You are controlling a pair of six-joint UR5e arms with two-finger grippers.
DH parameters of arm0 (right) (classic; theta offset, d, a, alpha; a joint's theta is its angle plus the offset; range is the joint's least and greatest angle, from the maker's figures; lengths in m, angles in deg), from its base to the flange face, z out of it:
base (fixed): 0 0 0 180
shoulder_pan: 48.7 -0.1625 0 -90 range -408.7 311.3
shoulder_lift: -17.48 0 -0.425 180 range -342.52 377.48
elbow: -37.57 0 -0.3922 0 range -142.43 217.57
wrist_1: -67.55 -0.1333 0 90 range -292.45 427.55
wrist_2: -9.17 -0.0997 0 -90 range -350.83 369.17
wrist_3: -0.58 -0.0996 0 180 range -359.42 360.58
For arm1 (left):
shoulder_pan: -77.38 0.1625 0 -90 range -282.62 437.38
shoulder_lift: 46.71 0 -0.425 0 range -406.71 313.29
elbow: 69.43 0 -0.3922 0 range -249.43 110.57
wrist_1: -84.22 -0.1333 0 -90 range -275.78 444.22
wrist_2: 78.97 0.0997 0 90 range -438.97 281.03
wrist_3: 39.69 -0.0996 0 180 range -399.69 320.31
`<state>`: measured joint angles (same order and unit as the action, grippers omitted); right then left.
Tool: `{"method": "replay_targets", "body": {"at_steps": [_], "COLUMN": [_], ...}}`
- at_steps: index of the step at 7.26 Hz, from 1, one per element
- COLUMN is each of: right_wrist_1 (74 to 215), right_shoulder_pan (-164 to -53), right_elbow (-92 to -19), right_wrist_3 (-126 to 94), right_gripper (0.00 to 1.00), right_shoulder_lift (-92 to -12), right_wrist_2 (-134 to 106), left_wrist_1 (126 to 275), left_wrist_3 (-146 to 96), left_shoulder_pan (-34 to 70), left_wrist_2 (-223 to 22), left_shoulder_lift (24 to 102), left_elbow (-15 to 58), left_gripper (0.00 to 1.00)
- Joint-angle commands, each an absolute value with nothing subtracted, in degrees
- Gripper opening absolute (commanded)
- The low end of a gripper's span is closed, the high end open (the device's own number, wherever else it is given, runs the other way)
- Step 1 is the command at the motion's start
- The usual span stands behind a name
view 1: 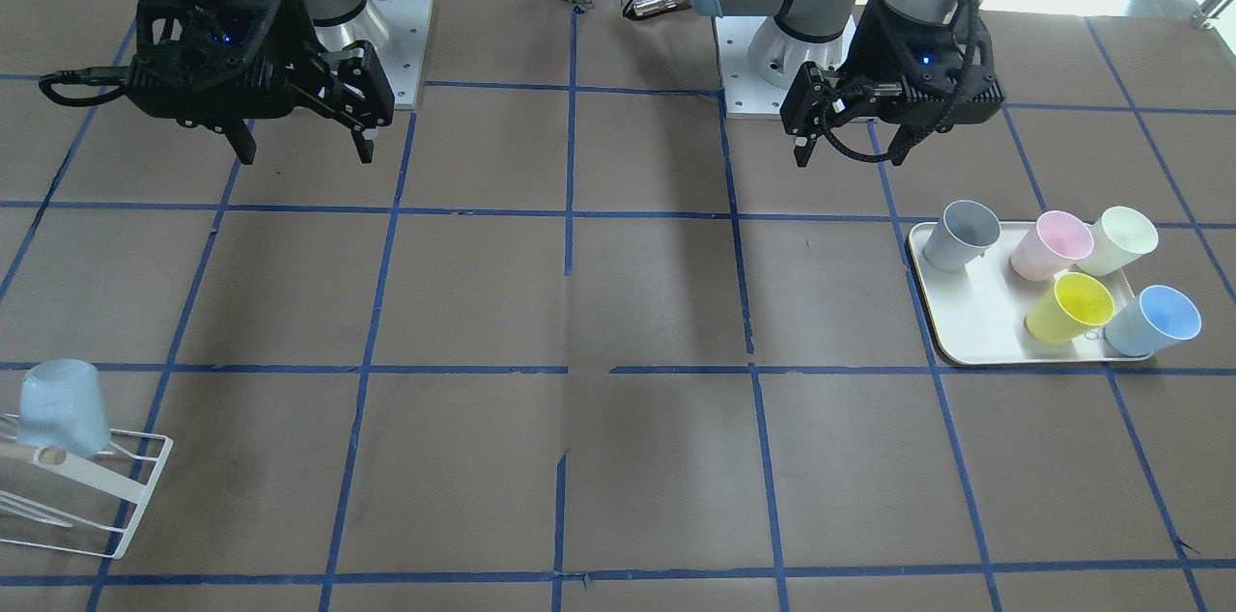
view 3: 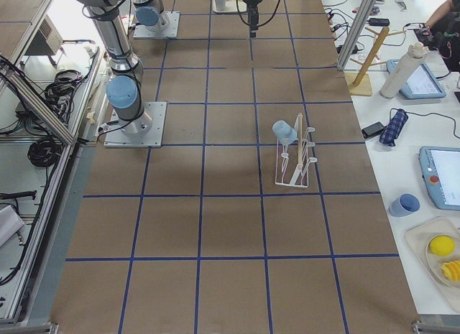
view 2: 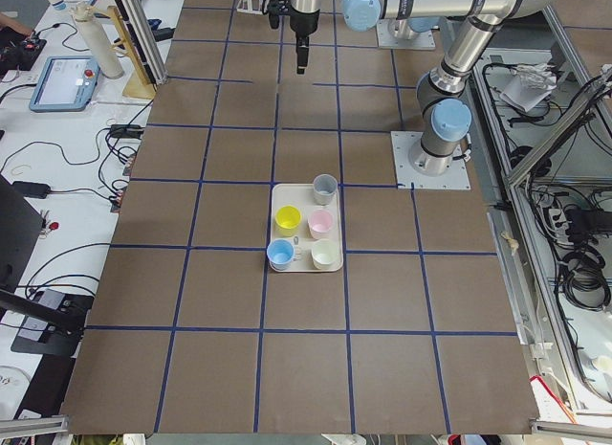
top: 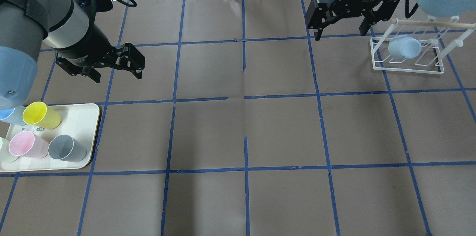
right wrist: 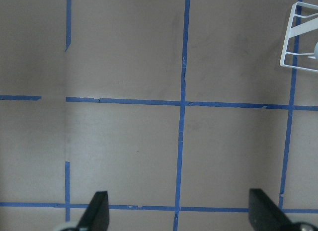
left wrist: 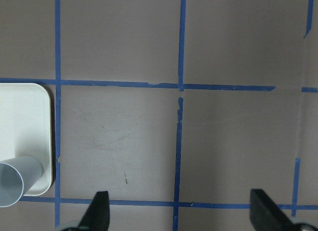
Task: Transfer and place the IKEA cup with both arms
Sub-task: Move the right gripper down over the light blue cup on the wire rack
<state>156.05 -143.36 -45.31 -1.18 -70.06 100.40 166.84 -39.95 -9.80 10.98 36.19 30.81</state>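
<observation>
Tray (view 1: 975,327) holds grey cup (view 1: 961,236), pink cup (view 1: 1051,245), yellow cup (view 1: 1070,308), cream cup (view 1: 1120,240); wire rack (top: 409,70) stands well apart.

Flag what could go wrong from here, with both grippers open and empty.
1. The light-blue plastic cup sits at a corner of the cream tray, close beside the yellow plastic cup; the left gripper could nudge that neighbour.
2. A near-identical light-blue cup already occupies the white wire rack; the right gripper might bump it when placing.

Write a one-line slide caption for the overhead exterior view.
Left gripper and right gripper hang open; coloured cups stand on the tray, a light-blue cup sits on the wire rack.
</observation>
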Motion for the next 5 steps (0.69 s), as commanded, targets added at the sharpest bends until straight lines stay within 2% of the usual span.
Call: {"method": "replay_targets", "body": {"at_steps": [1, 3, 5], "right_wrist_1": [156.06, 156.15, 156.41], "right_shoulder_pan": [-143.36, -143.27, -138.30], "right_elbow": [-45.31, -45.31, -45.23], "right_wrist_3": [-1.09, -0.83, 1.61], "right_gripper": [1.00, 1.00, 1.00], "right_shoulder_lift": [-70.06, -69.97, -69.53], "right_wrist_2": [100.40, 100.40, 100.23], "left_wrist_1": [166.84, 166.84, 166.84], "left_wrist_3": [-39.87, -39.95, -39.95], "left_shoulder_pan": [-9.81, -9.81, -9.81], "left_wrist_2": [11.03, 11.03, 10.94], "left_shoulder_lift": [36.17, 36.17, 36.26], "left_elbow": [30.85, 30.94, 30.85], "left_gripper": [1.00, 1.00, 1.00]}}
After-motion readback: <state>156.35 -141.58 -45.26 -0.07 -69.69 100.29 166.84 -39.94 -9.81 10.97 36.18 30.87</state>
